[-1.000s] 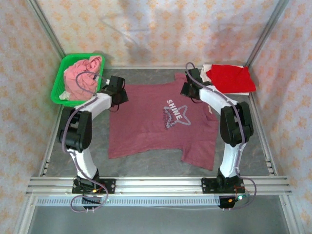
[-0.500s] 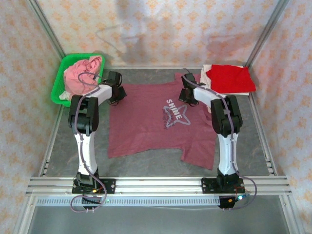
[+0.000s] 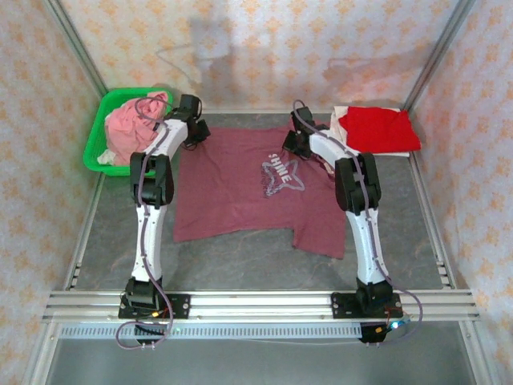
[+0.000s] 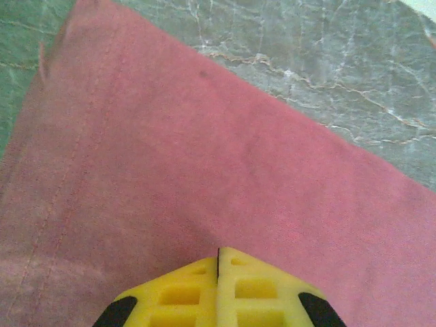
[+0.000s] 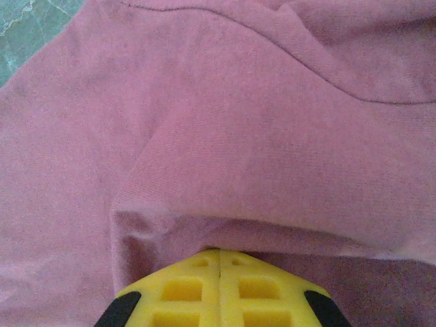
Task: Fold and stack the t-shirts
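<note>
A maroon t-shirt (image 3: 232, 188) with a pale "SHINE" star print lies spread face up on the grey table (image 3: 240, 261). My left gripper (image 3: 196, 132) is shut on its far left hem corner, and the yellow fingertips (image 4: 218, 251) press into the maroon cloth (image 4: 204, 157). My right gripper (image 3: 291, 144) is shut on the far right shoulder near the collar, where a raised fold of cloth (image 5: 238, 136) runs into the closed tips (image 5: 219, 251). A folded red t-shirt (image 3: 377, 128) lies at the back right on a white one (image 3: 340, 119). Crumpled pink shirts (image 3: 132, 124) fill the basket.
A green plastic basket (image 3: 96, 148) stands at the back left beside the left arm. Metal frame rails run along both sides, and a rail crosses the near edge (image 3: 256, 303). Patterned walls close in the back and the sides.
Both arms have stretched toward the back wall, and the maroon t-shirt has slid back with them, away from the near edge. Both grippers stayed shut.
</note>
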`<action>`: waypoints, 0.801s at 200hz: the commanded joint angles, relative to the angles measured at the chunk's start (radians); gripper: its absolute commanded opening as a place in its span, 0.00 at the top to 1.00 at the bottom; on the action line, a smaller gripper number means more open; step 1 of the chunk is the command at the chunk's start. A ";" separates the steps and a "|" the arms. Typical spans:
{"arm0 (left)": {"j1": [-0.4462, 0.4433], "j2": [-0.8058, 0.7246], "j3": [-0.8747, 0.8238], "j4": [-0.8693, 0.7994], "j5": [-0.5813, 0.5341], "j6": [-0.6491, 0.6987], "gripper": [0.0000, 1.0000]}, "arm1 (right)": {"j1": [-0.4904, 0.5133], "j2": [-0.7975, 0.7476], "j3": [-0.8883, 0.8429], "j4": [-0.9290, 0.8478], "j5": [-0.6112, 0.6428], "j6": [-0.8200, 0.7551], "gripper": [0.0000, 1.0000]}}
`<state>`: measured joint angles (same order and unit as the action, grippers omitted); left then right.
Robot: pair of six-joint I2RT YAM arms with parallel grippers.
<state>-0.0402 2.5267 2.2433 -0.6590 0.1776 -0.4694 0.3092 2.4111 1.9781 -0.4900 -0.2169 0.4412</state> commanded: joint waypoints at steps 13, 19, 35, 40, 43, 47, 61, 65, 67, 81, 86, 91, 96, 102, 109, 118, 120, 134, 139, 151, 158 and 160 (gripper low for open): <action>-0.004 -0.165 -0.046 -0.030 0.016 0.029 0.99 | 0.008 -0.076 0.050 -0.106 0.018 -0.025 0.90; -0.008 -0.218 -0.089 -0.012 0.010 0.028 0.96 | 0.008 -0.112 0.031 -0.100 0.011 -0.028 0.87; -0.020 -0.395 -0.258 0.066 -0.004 0.020 0.85 | 0.013 -0.253 -0.084 -0.054 0.002 -0.038 0.80; -0.026 -0.467 -0.328 0.097 -0.009 0.016 0.81 | 0.016 -0.308 -0.137 -0.033 0.007 -0.043 0.78; -0.030 -0.510 -0.372 0.116 -0.014 0.015 0.79 | 0.019 -0.343 -0.171 -0.018 0.012 -0.044 0.76; -0.036 -0.571 -0.435 0.140 -0.025 0.013 0.76 | 0.022 -0.394 -0.224 0.004 0.023 -0.046 0.74; -0.062 -0.800 -0.676 0.228 -0.079 -0.001 0.64 | 0.028 -0.577 -0.432 0.101 0.062 -0.045 0.67; -0.070 -0.859 -0.747 0.249 -0.092 -0.006 0.63 | 0.028 -0.629 -0.496 0.131 0.069 -0.040 0.65; -0.074 -0.888 -0.781 0.259 -0.097 -0.009 0.62 | 0.028 -0.656 -0.529 0.146 0.076 -0.038 0.65; -0.091 -1.063 -1.006 0.284 -0.119 -0.044 0.58 | 0.027 -0.830 -0.756 0.239 0.109 -0.032 0.61; -0.093 -1.116 -1.071 0.281 -0.119 -0.056 0.57 | 0.027 -0.888 -0.832 0.264 0.116 -0.037 0.60; -0.092 -1.164 -1.146 0.271 -0.120 -0.058 0.55 | 0.028 -0.942 -0.903 0.279 0.123 -0.045 0.60; -0.089 -1.208 -1.207 0.250 -0.126 -0.059 0.53 | 0.027 -0.996 -0.968 0.287 0.129 -0.052 0.59; -0.087 -1.254 -1.270 0.215 -0.140 -0.086 0.51 | 0.027 -1.058 -1.040 0.296 0.134 -0.059 0.58; -0.079 -1.299 -1.330 0.161 -0.147 -0.089 0.49 | 0.028 -1.125 -1.115 0.300 0.134 -0.068 0.57; -0.060 -1.344 -1.393 0.089 -0.149 -0.098 0.43 | 0.028 -1.202 -1.196 0.302 0.145 -0.077 0.57; -0.057 -1.352 -1.404 0.070 -0.147 -0.100 0.43 | 0.028 -1.216 -1.210 0.303 0.148 -0.077 0.57; -0.018 -1.398 -1.470 -0.027 -0.106 -0.118 0.43 | 0.029 -1.316 -1.310 0.315 0.161 -0.071 0.56; -0.008 -1.411 -1.487 -0.057 -0.093 -0.127 0.43 | 0.027 -1.340 -1.337 0.324 0.154 -0.067 0.56; 0.007 -1.438 -1.527 -0.105 -0.058 -0.160 0.40 | 0.029 -1.382 -1.382 0.342 0.127 -0.065 0.56; 0.007 -1.450 -1.554 -0.102 -0.018 -0.175 0.40 | 0.028 -1.394 -1.399 0.348 0.122 -0.063 0.55; 0.006 -1.451 -1.561 -0.102 -0.009 -0.180 0.40 | 0.028 -1.396 -1.404 0.350 0.121 -0.064 0.55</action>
<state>-0.0463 1.1378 0.7311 -0.6270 0.0982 -0.5770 0.3370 1.0748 0.6205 -0.2008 -0.1043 0.3878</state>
